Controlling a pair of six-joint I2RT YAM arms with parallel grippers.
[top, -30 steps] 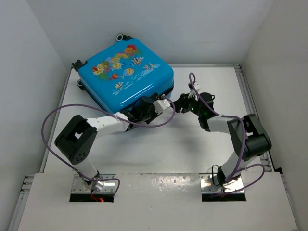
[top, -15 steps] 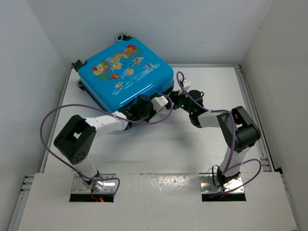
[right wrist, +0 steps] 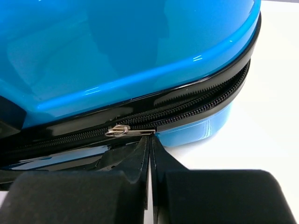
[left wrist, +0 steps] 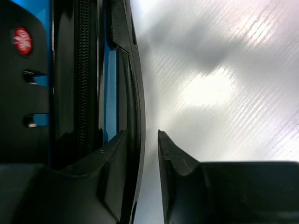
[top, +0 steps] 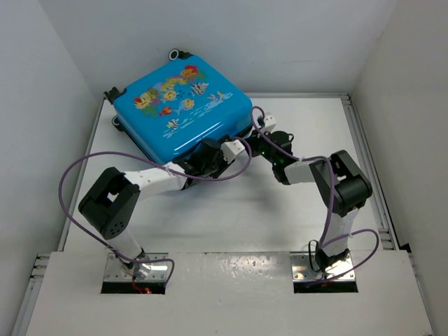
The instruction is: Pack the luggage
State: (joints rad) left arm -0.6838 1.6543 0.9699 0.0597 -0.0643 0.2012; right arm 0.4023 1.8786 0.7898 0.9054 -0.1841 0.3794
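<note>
The luggage (top: 182,112), a bright-blue hard shell with fish prints, lies closed and flat at the back left of the table. My left gripper (top: 213,150) is at its near right edge. In the left wrist view the jaws (left wrist: 141,137) stand narrowly apart around the luggage's black carry handle (left wrist: 137,107), which lies against the left finger (left wrist: 112,158). My right gripper (top: 252,142) is at the luggage's right corner. In the right wrist view the luggage (right wrist: 117,46) fills the top, and the gripper (right wrist: 150,140) is shut with its tips on the end of the metal zipper pull (right wrist: 126,131).
Black wheels (top: 178,54) stick out at the luggage's back corner. White walls close in at the left, back and right of the table (top: 231,217). Purple cables (top: 70,175) loop off both arms.
My right arm has swung left to the luggage's corner, and its gripper has gone from open to shut at the zipper pull. The left arm has barely moved.
</note>
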